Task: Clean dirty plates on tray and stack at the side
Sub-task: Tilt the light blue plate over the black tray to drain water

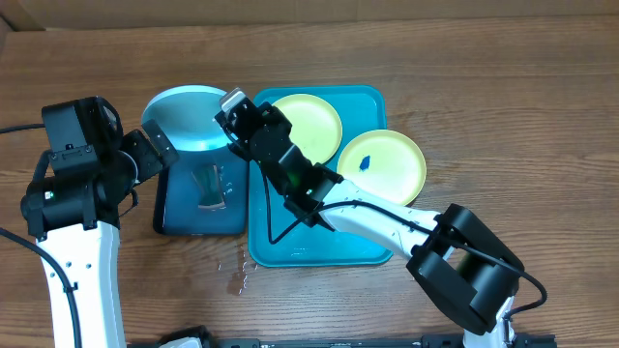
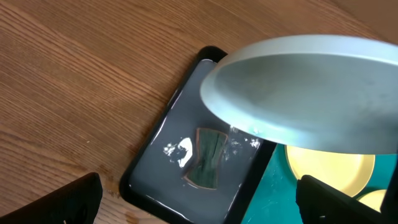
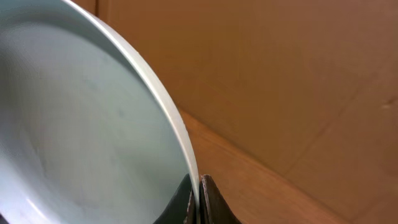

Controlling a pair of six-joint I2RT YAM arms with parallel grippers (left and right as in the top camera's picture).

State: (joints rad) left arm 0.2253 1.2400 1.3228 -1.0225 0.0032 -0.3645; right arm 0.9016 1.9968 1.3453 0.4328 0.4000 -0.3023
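My right gripper is shut on the rim of one plate and holds it tilted above the dark navy tray; its fingers pinch the rim in the right wrist view. This plate looks pale whitish-cyan. My left gripper is open and empty next to the plate's left edge. A second plate lies on the turquoise tray. A third plate with a blue smudge lies across the tray's right rim.
The dark navy tray left of the turquoise tray holds water and a green sponge. Water drops lie on the wood in front of it. A cardboard wall stands at the table's far edge.
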